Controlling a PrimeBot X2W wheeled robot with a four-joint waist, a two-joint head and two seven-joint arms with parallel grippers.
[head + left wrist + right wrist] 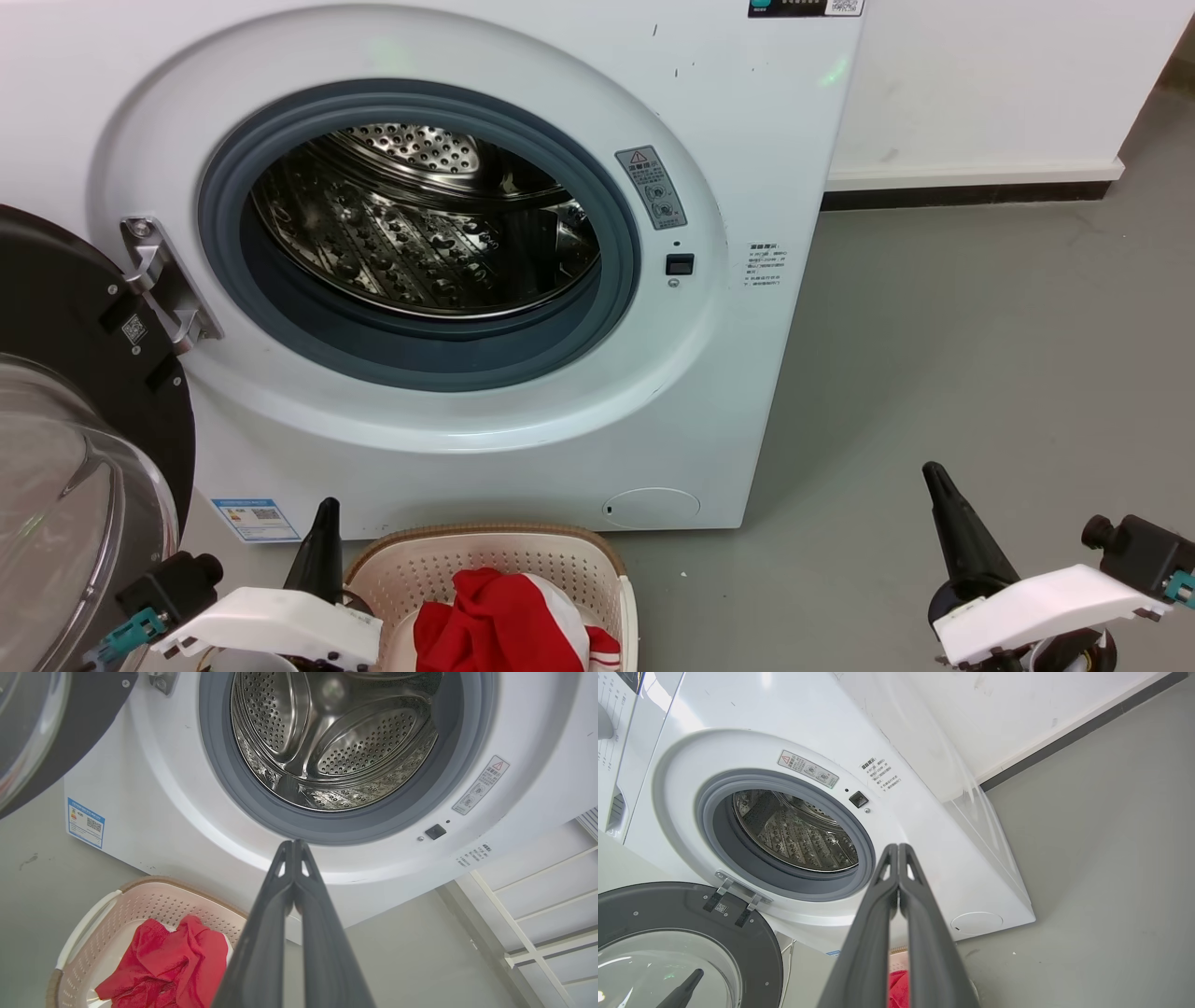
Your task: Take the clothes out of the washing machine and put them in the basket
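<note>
Both jaws clenched, empty; clothes (495, 621) lie in the basket (485, 558). I'd check the washing machine (728, 373) once before quitting.

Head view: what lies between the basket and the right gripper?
Nothing stands there. In the head view, the stretch between the basket and the right gripper is bare grey floor.
</note>
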